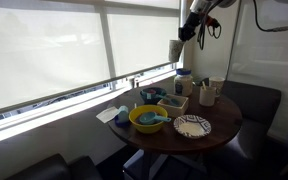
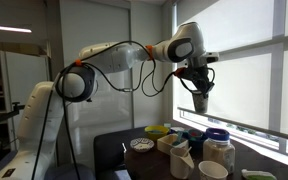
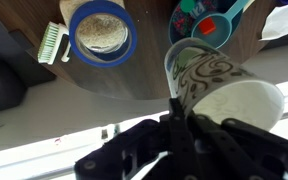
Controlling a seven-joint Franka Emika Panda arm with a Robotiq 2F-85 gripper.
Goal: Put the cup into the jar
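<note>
My gripper is shut on the rim of the cream-white cup, which shows a dark swirl pattern in the wrist view. I hold the cup high above the table in both exterior views. The gripper is just above it. The jar, roundish with a blue upper part, stands on the table far below. It lies up and to the left of the cup in the wrist view. It also shows in both exterior views.
The round dark table near the window carries a yellow bowl, a patterned plate, a tan box and a white mug. A white brush lies beside the jar. A dark seat stands beyond the table.
</note>
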